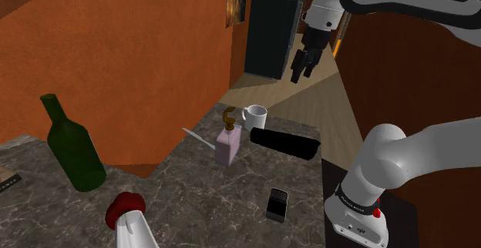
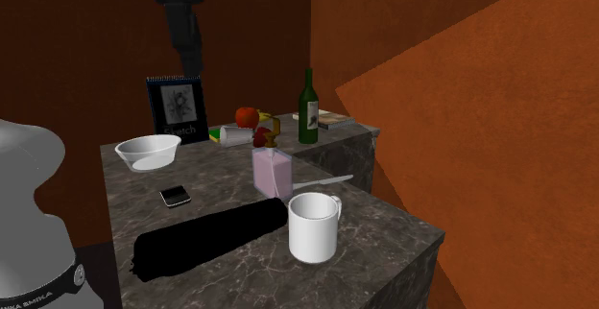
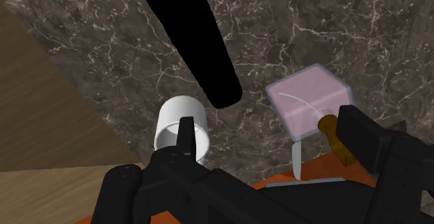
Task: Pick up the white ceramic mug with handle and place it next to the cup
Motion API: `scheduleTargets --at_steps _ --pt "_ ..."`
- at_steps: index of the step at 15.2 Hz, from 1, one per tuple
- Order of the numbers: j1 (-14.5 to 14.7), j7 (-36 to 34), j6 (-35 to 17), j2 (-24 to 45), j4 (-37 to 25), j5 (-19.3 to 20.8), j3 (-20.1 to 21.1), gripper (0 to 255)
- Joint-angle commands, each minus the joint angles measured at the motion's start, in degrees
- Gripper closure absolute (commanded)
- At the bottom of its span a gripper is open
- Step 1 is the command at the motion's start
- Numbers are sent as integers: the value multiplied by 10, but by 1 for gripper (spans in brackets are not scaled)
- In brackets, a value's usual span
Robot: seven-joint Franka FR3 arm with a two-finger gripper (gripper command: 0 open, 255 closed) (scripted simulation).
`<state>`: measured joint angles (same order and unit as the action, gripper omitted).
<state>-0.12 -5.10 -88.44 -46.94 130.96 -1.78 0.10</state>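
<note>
Hovering high over the dark marbled worktop (image 1: 193,200), the all-black pincer (image 1: 302,63) hangs clear of every object, its two fingers parted and grasping nothing.

White mug (image 1: 257,116): upright near the worktop's corner, at the end below the pincer. In the second exterior view its handle points toward that view's right.

Black cylinder (image 1: 284,142): lying on its side, one end just beside the mug. The wrist view shows a narrow gap between them.

Pink soap dispenser (image 1: 227,144) with a brass-coloured pump: upright, near both mug and cylinder. A slim pale blade (image 1: 196,137) lies just beside it.

Cup (image 2: 233,135): pale, lying on its side toward the opposite end of the worktop, well apart from the mug.

Green wine bottle (image 1: 73,146): upright, near the cup.

Smartphone (image 1: 277,204): lying flat, screen dark, on open worktop between the cylinder and the cup's end.

White bowl (image 2: 149,152) and standing sketch pad (image 2: 178,107): at the second exterior view's left, the pad behind the bowl.

Orange wall (image 1: 139,54): behind the worktop in the shoulder view.
</note>
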Motion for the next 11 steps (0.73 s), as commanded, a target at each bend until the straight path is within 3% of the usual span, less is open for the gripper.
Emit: scheduleTargets --at_steps 1,11 --pt "0 0 0 0 0 0 0 0" --pt "-17 51 -161 134 47 30 -46 0"
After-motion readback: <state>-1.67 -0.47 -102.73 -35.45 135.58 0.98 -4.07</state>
